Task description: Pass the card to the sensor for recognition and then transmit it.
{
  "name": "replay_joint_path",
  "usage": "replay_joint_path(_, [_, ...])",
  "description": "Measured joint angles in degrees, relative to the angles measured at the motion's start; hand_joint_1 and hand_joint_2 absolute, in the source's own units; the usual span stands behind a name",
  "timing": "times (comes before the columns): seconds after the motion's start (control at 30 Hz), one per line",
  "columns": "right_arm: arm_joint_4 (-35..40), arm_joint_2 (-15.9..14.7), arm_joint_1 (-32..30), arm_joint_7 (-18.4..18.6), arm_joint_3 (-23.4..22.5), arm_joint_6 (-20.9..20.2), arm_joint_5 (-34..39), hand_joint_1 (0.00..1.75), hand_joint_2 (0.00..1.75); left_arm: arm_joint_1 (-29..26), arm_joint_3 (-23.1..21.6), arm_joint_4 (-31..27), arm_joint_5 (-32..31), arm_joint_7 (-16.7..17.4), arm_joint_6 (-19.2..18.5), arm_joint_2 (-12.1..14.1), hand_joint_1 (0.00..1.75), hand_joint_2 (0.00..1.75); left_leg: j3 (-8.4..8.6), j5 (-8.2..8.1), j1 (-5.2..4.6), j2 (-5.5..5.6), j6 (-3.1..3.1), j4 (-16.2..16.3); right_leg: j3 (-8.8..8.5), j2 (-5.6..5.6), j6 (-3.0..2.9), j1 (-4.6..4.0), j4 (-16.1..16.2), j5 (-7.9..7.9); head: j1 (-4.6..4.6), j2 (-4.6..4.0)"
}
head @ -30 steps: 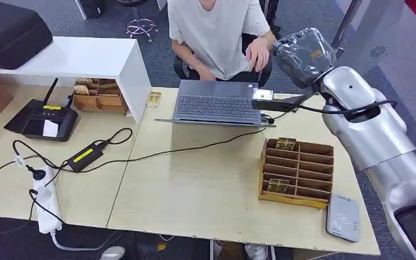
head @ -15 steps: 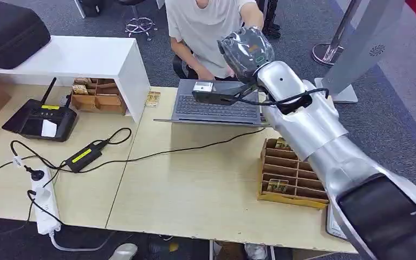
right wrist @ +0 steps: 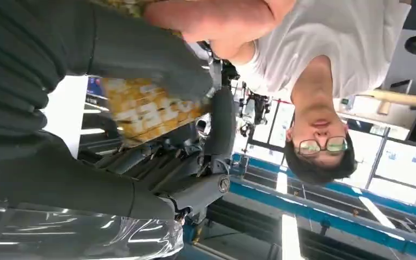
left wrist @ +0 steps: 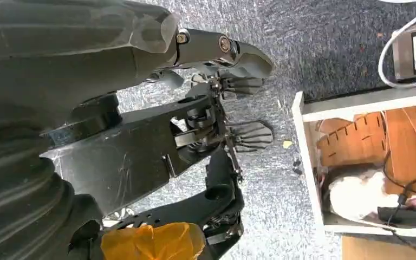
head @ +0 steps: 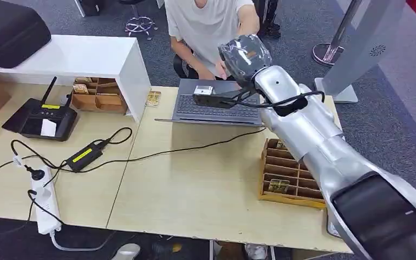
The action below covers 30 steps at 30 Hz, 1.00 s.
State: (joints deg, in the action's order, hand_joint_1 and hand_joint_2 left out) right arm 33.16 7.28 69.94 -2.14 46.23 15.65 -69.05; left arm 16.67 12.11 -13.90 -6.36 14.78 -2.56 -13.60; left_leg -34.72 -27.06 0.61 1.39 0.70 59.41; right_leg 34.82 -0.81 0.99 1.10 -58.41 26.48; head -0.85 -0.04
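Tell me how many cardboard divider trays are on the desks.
2: one cardboard tray sits on the right desk beside the robot's arm, partly hidden by it; the other tray is tucked under the white shelf near the laptop.

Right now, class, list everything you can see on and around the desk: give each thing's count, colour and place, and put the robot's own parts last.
Laptop: one, grey, far edge of desk, in front of the person.
Card: one, yellow patterned, held in the right hand.
Cardboard sorting tray: one, brown, near right of desk.
Cardboard box: one, brown, beside the white shelf.
White shelf: one, white, far left.
Black case: one, on the shelf.
Router: one, black, left of desk.
Power adapter: one, black with yellow label, left of middle.
Power strip: one, white, near left edge.
Person: one, pale shirt, seated behind laptop.
Right hand: raised over laptop.
Left hand: hanging over the floor, holding nothing.
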Motion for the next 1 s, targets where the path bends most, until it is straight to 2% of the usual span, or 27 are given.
replay_joint_path(0.13, [-0.7, 0.0, 0.0, -0.3, 0.0, 0.3, 0.0, 0.00, 1.75, 0.0, 0.0, 0.1, 0.3, 0.0, -1.7, 0.0, 0.00, 1.75, -0.05, 0.00, 0.00, 0.00, 0.00, 0.0, 0.04, 0.00, 0.00, -0.01, 0.0, 0.00, 0.00, 0.00])
replay_joint_path(0.17, [-0.8, 0.0, 0.0, -0.3, 0.0, 0.3, -0.1, 0.00, 1.75, 0.0, 0.0, 0.1, 0.5, 0.0, -1.7, 0.0, 0.00, 0.00, -0.05, 0.00, 0.00, 0.00, 0.00, 0.0, 0.04, 0.00, 0.00, -0.01, 0.0, 0.00, 0.00, 0.00])
replay_joint_path(0.33, [-1.5, 0.0, 0.0, -0.3, 0.0, 0.6, -0.3, 0.00, 1.75, 0.0, 0.0, 0.2, 0.4, 0.1, -1.5, 0.0, 0.00, 0.00, -0.05, 0.00, 0.00, -0.02, 0.00, 0.0, 0.06, -0.02, 0.00, -0.01, 0.0, 0.00, 0.00, 0.00])
replay_joint_path(0.37, [-1.6, 0.0, 0.0, -0.3, 0.0, 0.7, -0.4, 0.00, 1.75, 0.0, 0.0, 0.2, 0.3, 0.1, -1.4, 0.0, 0.00, 1.75, -0.04, 0.00, 0.00, -0.02, 0.00, 0.0, 0.06, -0.02, 0.00, -0.01, 0.0, 0.00, 0.00, 0.00])
replay_joint_path(0.8, [-3.6, -2.4, 0.7, 1.3, -0.2, 0.5, -1.5, 0.00, 1.75, 0.1, -0.1, 0.2, -0.1, 0.2, -0.9, 0.6, 0.00, 1.75, 0.01, 0.00, -0.02, -0.10, 0.01, 0.0, 0.08, -0.11, -0.04, -0.05, 0.0, -0.03, 0.00, 0.00])
replay_joint_path(0.93, [-5.5, -4.9, 1.3, 4.3, -0.2, -0.3, -3.6, 0.00, 1.75, 0.1, -0.1, 0.2, 0.2, 0.3, -1.0, 0.9, 0.00, 1.75, 0.02, 0.00, 0.01, -0.05, 0.01, 0.0, 0.08, -0.06, -0.05, -0.11, 0.0, -0.04, 0.04, 0.00])
replay_joint_path(1.0, [-7.0, -7.7, 1.6, 4.5, -0.2, 0.0, -4.2, 0.00, 1.75, 0.1, -0.1, 0.2, 0.7, 0.3, -1.1, 1.2, 0.00, 1.75, -0.01, 0.01, 0.02, 0.25, 0.01, 0.0, -0.02, 0.25, -0.05, -0.14, 0.0, -0.03, -0.02, 0.00])
